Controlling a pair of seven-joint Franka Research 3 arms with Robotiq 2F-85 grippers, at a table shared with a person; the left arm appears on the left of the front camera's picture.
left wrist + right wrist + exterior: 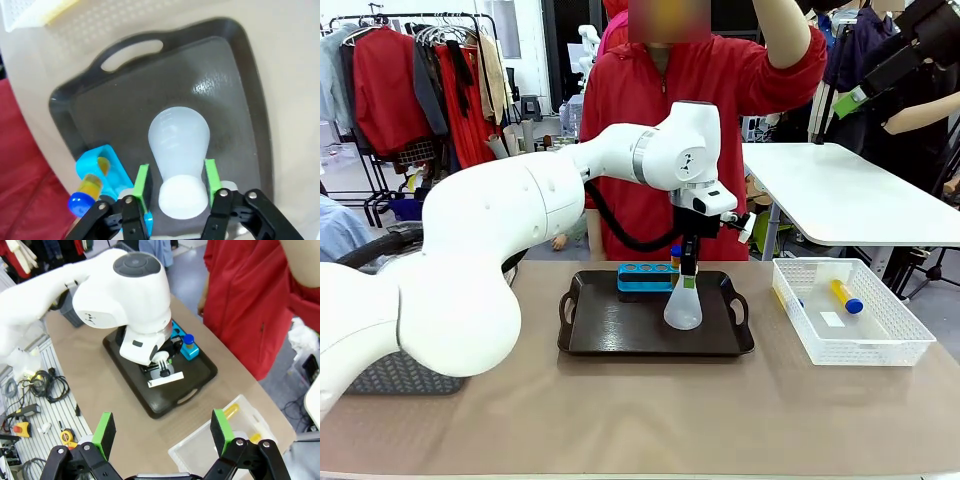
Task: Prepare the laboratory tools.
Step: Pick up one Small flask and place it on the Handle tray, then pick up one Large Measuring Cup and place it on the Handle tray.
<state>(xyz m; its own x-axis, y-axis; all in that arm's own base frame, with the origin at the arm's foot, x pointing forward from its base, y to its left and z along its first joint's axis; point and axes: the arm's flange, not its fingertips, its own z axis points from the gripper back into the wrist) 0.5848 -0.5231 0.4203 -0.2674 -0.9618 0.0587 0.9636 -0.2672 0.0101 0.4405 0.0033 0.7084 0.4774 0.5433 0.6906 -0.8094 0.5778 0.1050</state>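
The brown desk carries a dark tray and, to its right, a white mesh bin. The right hand hangs high above, wide and empty. The conical flask stands upright on the tray. The left hand has its pads on both sides of the flask's neck, but I cannot tell if they press it. Just behind the flask, the blue rack holds one blue-capped tube.
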